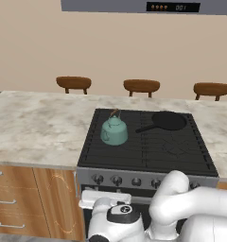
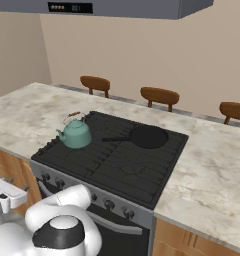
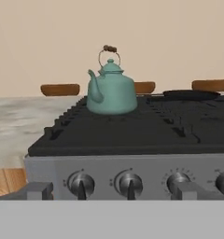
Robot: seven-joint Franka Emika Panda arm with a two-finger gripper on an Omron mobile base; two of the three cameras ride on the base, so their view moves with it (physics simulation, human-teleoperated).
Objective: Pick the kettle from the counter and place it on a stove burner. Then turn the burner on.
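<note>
Now, with the kettle already on the burner at the stove's front left, the spread gripper, level with the knobs, should close squarely on the matching left one and twist.

The kettle stands upright on the stove burner, straight ahead of and above the open fingers, its spout toward the left one. The frying pan lies on the grate farther back and right of the right finger. The silver knobs sit just beyond and between the fingers, with the counter spreading off to their left.
</note>
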